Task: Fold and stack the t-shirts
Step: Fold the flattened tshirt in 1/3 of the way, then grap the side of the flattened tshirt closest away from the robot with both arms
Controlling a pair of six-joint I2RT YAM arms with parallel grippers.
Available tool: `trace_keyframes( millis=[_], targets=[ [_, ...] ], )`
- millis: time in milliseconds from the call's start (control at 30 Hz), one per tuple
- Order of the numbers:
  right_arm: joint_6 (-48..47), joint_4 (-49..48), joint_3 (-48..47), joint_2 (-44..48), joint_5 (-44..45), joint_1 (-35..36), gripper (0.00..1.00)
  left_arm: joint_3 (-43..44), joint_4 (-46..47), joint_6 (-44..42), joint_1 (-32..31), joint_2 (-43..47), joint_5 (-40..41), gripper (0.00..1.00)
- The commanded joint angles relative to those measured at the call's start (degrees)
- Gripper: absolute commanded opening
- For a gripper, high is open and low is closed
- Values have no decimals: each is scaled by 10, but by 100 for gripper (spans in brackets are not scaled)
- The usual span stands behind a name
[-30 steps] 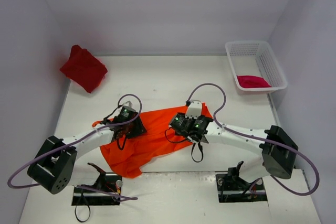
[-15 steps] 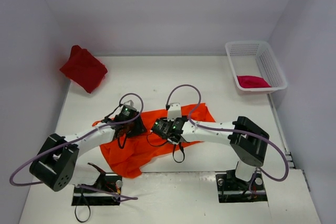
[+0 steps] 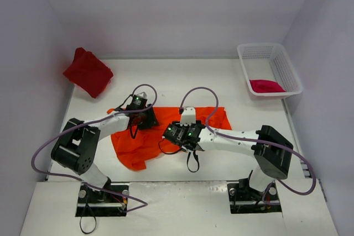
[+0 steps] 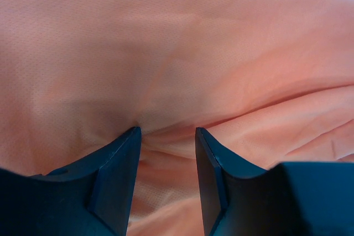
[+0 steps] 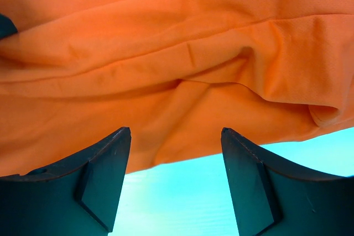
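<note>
Both arms have shifted over the last second: the left gripper [image 3: 145, 118] has travelled toward 12 o'clock, taking the cloth with it, and the right gripper [image 3: 178, 134] has moved slightly toward 9 o'clock over the shirt. The orange t-shirt [image 3: 133, 146] now lies spread more widely at the centre of the table [image 3: 182, 81], its far edge running fairly straight. In its wrist view, the left gripper [image 4: 166, 134] has its jaws part open on a bunched fold of the orange t-shirt [image 4: 182, 53], with creases fanning out from between them. The right gripper [image 5: 174, 134] has its jaws well apart above the edge of the orange t-shirt [image 5: 166, 42], gripping nothing, with bare table showing between them. The dark red t-shirt [image 3: 87, 73] lies crumpled at 10 o'clock. At 2 o'clock, the crimson-pink t-shirt [image 3: 265, 85] sits inside the white mesh basket [image 3: 260, 49].
</note>
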State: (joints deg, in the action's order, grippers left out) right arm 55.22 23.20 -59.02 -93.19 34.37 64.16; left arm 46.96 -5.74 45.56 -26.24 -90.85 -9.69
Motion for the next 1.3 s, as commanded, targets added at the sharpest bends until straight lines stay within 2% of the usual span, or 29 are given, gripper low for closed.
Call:
trace_keyframes(
  millis=[0,233,533,900,1067,1267],
  targets=[
    [10,10,-4,29,39,-4,63,18,-2,-36,26,-18,-4,39],
    [9,11,-2,35,40,-11,63,38,-1,-60,87,-35,-29,39],
    [10,11,-4,34,42,-14,63,67,3,-52,97,-26,-37,39],
    [13,11,-1,36,43,-14,63,82,-24,-49,95,103,-36,39],
    [22,11,12,44,45,-14,63,75,-85,-43,87,191,-22,39],
    [31,11,36,71,43,-46,63,15,-173,-5,81,292,-13,39]
  ],
)
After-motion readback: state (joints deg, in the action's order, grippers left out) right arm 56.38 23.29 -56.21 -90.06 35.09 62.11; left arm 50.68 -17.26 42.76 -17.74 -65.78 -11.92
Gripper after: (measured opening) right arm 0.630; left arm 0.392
